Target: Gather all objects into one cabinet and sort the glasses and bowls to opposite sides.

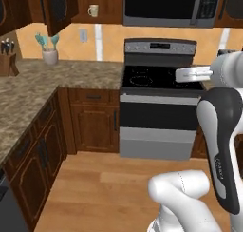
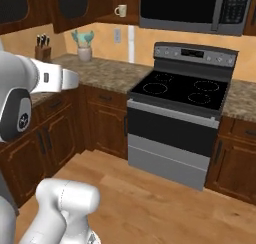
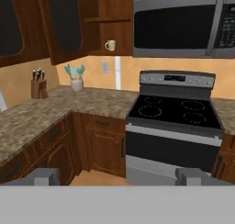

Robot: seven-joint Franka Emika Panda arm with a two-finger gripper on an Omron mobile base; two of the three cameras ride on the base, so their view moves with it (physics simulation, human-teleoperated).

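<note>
Corner of a simulated kitchen. A stainless range with a black glass cooktop (image 2: 182,90) stands against an orange-tan wall, beneath a black-fronted microwave (image 3: 183,28). Speckled granite counter (image 1: 28,91) runs along the wall and turns the corner, over dark brown base cabinets (image 2: 107,123) with dark handles. On the counter stand a knife block (image 3: 38,87) and a pale utensil crock (image 3: 76,84) holding teal tools. A cream mug (image 1: 93,10) sits on an upper shelf. The floor (image 2: 150,203) is light wood plank.
</note>
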